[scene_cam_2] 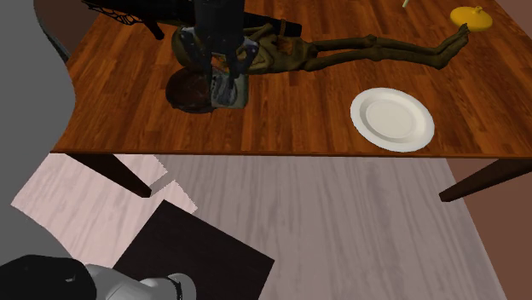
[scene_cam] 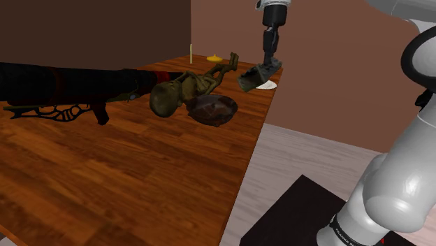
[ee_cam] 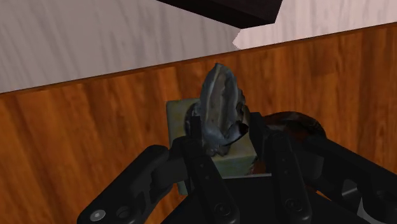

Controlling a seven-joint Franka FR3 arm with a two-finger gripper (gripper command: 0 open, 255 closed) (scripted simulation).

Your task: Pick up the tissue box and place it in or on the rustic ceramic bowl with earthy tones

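Aloft, the black gripper [scene_cam: 263, 70] clamps the pale tissue box [ee_cam: 236, 156] between its fingers, a crumpled grey tissue [ee_cam: 219, 111] sprouting from its top. The box hangs tilted above the wooden table [scene_cam: 105, 182], clear of the surface and close to the rim of the dark brown bowl [scene_cam: 213, 110]. A skeleton figure [scene_cam_2: 367, 47] lies just behind the bowl, and a white plate [scene_cam_2: 392, 119] sits well apart.
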